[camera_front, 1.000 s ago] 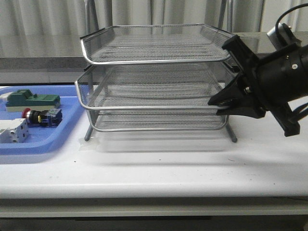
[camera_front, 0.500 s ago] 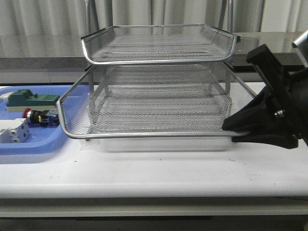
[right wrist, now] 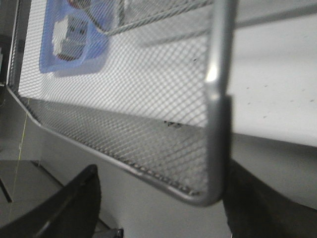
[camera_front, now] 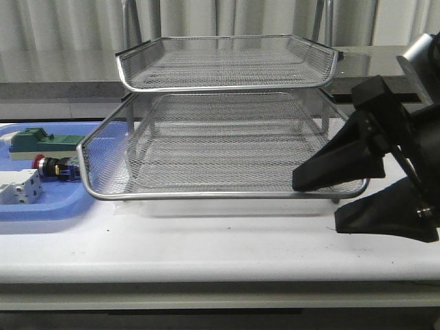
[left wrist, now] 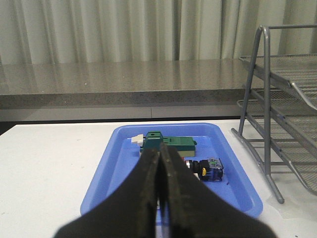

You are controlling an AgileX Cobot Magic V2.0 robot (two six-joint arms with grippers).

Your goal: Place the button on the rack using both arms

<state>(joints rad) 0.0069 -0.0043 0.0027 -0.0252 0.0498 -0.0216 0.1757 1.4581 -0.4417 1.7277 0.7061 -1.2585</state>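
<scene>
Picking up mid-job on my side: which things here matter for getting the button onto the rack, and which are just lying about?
For the job:
- button, lying in the blue tray
- rack, middle tray pulled forward
- right claw, open at that tray's front corner
- left claw, shut, in front of the blue tray

Lying about:
- blue tray
- green-topped block
- white terminal block

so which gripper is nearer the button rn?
Left. The left gripper is shut and hangs just short of the button in the blue tray. The right gripper is open at the pulled-out rack tray's front corner.
</scene>
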